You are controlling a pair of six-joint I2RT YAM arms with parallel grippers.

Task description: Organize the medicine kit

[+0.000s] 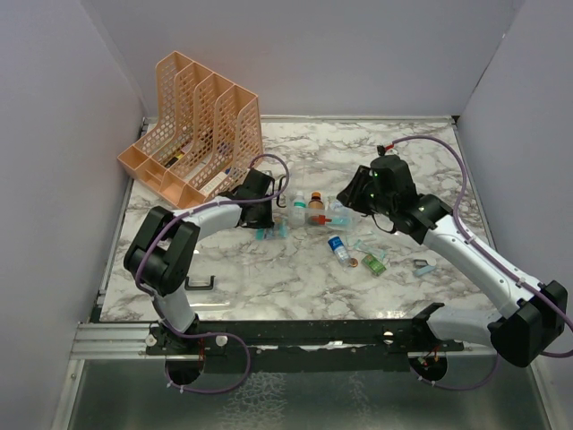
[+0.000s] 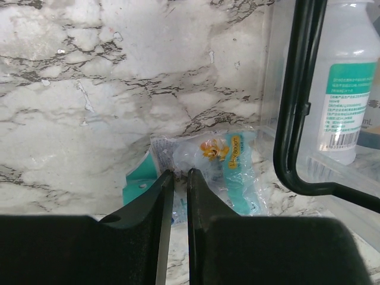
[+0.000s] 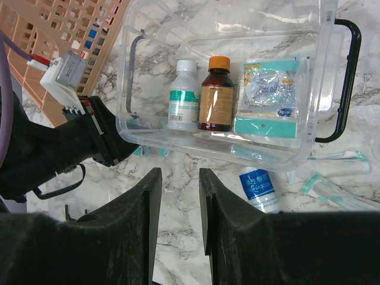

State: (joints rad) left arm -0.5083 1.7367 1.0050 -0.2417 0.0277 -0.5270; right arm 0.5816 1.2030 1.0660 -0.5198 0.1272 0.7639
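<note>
The medicine kit (image 1: 304, 182) is a clear open box in the middle of the table. In the right wrist view the kit (image 3: 178, 145) holds a white bottle (image 3: 184, 104), a brown bottle (image 3: 216, 98) and a teal packet (image 3: 270, 95). My left gripper (image 1: 266, 224) is low at the kit's left side. In its wrist view the left gripper (image 2: 178, 173) is nearly shut on a teal and clear packet (image 2: 222, 157) lying on the marble beside the kit's black handle (image 2: 294, 107). My right gripper (image 1: 351, 199) is open and empty, and its wrist view shows it (image 3: 180, 172) above the kit's near wall.
An orange mesh rack (image 1: 192, 125) stands at the back left. A blue-labelled bottle (image 1: 338, 248), a green item (image 1: 374, 262), teal packets (image 3: 332, 157) and a small clip (image 1: 423, 266) lie in front of the kit. A black handle (image 1: 201, 285) lies at the front left.
</note>
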